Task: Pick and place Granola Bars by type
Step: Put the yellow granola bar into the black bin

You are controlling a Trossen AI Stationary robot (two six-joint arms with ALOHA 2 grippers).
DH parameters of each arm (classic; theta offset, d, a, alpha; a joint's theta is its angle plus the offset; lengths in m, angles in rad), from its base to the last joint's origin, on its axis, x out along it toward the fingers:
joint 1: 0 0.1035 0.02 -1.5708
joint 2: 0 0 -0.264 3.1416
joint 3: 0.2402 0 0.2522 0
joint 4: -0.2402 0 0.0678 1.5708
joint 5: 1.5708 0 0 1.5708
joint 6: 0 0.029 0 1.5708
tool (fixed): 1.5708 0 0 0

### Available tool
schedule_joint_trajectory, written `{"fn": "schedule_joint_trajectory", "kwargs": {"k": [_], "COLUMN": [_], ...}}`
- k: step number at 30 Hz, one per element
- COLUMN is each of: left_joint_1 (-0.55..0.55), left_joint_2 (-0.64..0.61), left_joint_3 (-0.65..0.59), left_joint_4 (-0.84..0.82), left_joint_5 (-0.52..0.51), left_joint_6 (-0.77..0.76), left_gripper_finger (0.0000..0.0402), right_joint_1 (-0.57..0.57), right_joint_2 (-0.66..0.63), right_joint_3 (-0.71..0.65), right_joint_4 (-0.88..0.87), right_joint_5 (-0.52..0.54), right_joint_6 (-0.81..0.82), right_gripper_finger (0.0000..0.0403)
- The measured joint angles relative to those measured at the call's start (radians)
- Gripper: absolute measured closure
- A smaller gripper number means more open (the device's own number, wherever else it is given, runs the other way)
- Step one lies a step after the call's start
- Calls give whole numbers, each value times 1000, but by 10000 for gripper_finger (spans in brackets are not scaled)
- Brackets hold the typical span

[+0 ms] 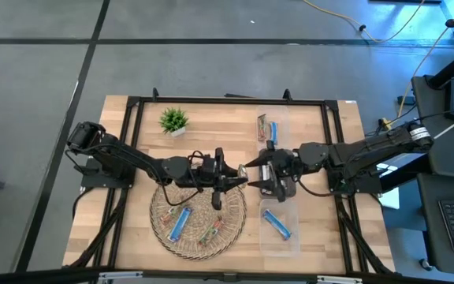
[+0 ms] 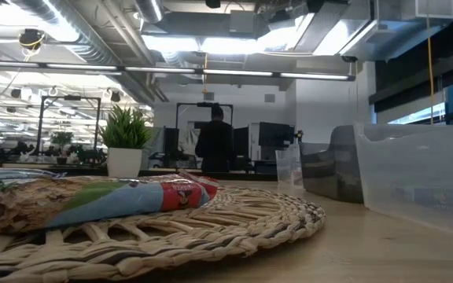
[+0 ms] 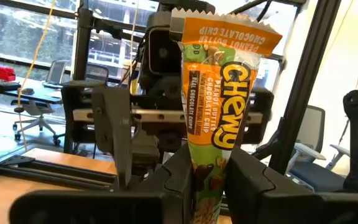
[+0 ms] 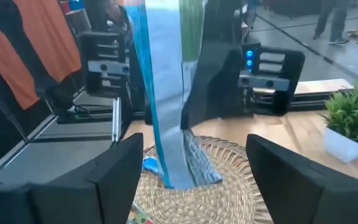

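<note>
My left gripper (image 1: 231, 178) hovers over the far right edge of the woven mat (image 1: 199, 217), shut on an orange-and-green "Chewy" granola bar (image 3: 219, 99). My right gripper (image 1: 253, 170) faces it from the right, open. In the right wrist view its fingers (image 4: 114, 171) stand wide on either side of the bar without touching it. A blue bar (image 1: 180, 223) and a green/red bar (image 1: 211, 233) lie flat on the mat. In the low view another wrapped bar (image 2: 93, 200) lies on the mat. My left gripper pinches the Chewy bar by its green end (image 3: 207, 177) between its two fingers (image 3: 179, 180). The fingers come level from the table's left and lie across the bar. The bar sticks up from the fingertips and is lifted clear of the mat.
Two clear bins stand right of the mat. The far one (image 1: 284, 118) holds a few bars (image 1: 266, 126), the near one (image 1: 290, 244) a blue bar (image 1: 276, 223). A small potted plant (image 1: 173, 120) sits at the far left. A person (image 2: 215, 141) stands in the room behind.
</note>
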Motion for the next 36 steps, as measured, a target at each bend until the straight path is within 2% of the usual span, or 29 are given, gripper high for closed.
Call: {"fn": "schedule_joint_trajectory", "kwargs": {"k": [11,15,23,26,31,36], "left_joint_1": [0,0,0,-1,-1,0], "left_joint_2": [0,0,-1,-1,-1,-1], "left_joint_3": [0,0,0,0,0,0], "left_joint_4": [14,12,10,10,10,6], "left_joint_5": [-8,-9,-9,-37,-69,-85], "left_joint_6": [28,28,33,41,22,19], "left_gripper_finger": [339,336,332,331,314,252], "right_joint_1": [0,0,0,0,0,0], "right_joint_2": [80,77,76,76,76,76], "right_joint_3": [0,0,0,0,0,0], "right_joint_4": [77,77,79,79,79,58], "right_joint_5": [-49,-49,-49,-48,-46,-49], "right_joint_6": [1,1,-29,-29,-26,-21], "right_gripper_finger": [124,161,284,317,331,331]}}
